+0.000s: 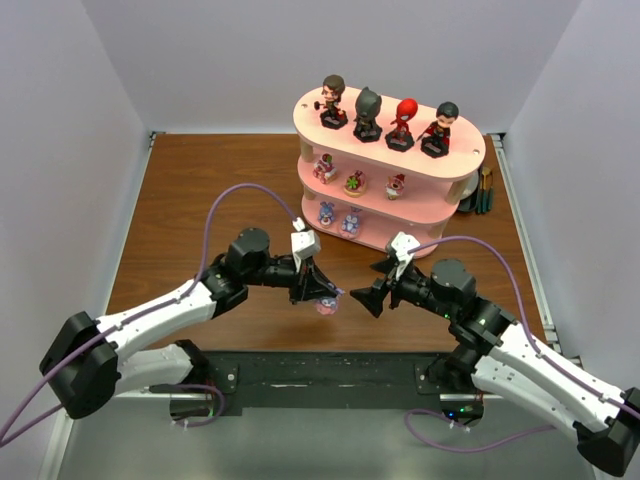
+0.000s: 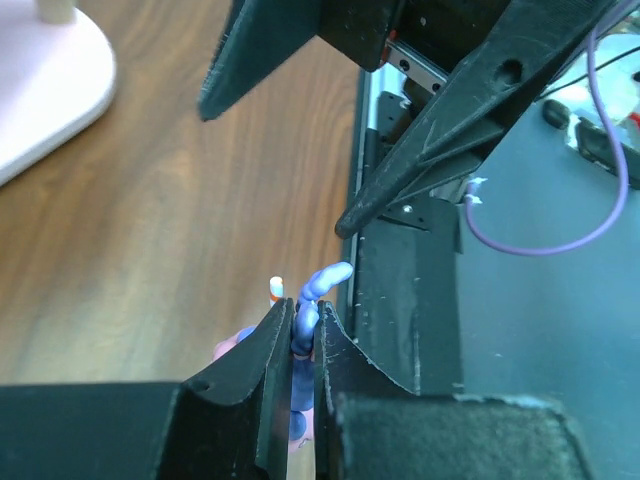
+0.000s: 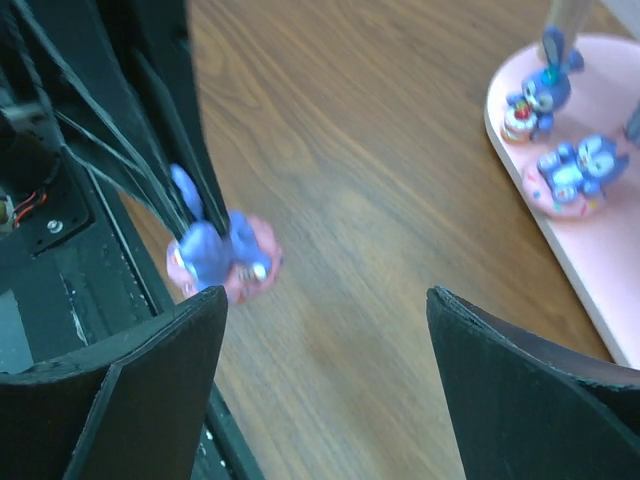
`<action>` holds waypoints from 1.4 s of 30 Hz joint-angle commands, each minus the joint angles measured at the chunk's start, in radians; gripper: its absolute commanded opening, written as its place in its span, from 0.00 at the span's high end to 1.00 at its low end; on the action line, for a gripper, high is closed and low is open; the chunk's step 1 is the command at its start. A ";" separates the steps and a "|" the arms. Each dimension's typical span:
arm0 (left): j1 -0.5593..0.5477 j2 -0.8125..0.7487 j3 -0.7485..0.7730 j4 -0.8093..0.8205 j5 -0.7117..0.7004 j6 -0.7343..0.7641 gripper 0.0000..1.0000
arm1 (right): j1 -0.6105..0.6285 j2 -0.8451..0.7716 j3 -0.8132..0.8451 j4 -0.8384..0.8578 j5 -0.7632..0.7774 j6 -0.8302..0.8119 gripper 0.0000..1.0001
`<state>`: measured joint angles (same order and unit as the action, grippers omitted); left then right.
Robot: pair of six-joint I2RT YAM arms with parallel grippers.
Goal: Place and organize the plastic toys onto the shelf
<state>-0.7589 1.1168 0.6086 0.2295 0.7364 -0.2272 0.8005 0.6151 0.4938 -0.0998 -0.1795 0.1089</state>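
We see the left claw (image 1: 322, 292) pinched almost shut on a purple-blue long-eared creature (image 1: 326, 305), whose ears poke out between the jaws. The toy hangs in the air above the front of the tabletop (image 1: 200, 200), well clear of the wood. The right claw (image 1: 375, 284) gapes wide, empty, just beside the toy. Well behind stands the shelf (image 1: 470, 178), with two matching creatures (image 1: 327, 213) on its bottom board.

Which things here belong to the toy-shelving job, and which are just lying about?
Job: shelf; four big-headed figures on top; three tiny toys, middle tier; two long-eared creatures, bottom tier; third creature in left gripper.
Lying about: dark pens beside shelf.
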 commanded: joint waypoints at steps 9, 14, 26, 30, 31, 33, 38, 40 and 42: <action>-0.042 0.101 0.029 0.226 -0.028 -0.184 1.00 | 0.006 0.006 0.043 0.058 -0.179 -0.061 0.27; -0.048 0.115 0.036 0.218 -0.025 -0.192 1.00 | 0.006 0.009 0.051 0.054 -0.204 -0.067 0.30; -0.077 0.115 0.048 0.222 -0.023 -0.195 1.00 | 0.006 0.054 0.046 0.066 -0.207 -0.081 0.56; -0.079 0.113 0.051 0.217 -0.028 -0.190 1.00 | 0.008 0.048 0.043 0.051 -0.210 -0.087 0.73; -0.079 0.112 0.051 0.211 -0.038 -0.186 1.00 | 0.008 0.045 0.042 0.042 -0.212 -0.087 0.77; -0.079 0.110 0.054 0.203 -0.048 -0.184 0.99 | 0.008 0.041 0.045 0.031 -0.210 -0.094 0.90; -0.077 0.112 0.069 0.172 -0.080 -0.182 0.86 | 0.008 0.031 0.052 -0.017 -0.190 -0.103 1.00; -0.079 0.110 0.079 0.156 -0.091 -0.181 0.78 | 0.008 0.026 0.052 -0.028 -0.172 -0.103 1.00; -0.077 0.110 0.085 0.139 -0.100 -0.173 0.68 | 0.008 0.017 0.051 -0.032 -0.150 -0.104 1.00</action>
<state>-0.8368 1.2350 0.6315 0.3592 0.6636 -0.4095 0.8059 0.6525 0.5064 -0.0986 -0.3611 0.0151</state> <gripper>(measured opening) 0.235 0.035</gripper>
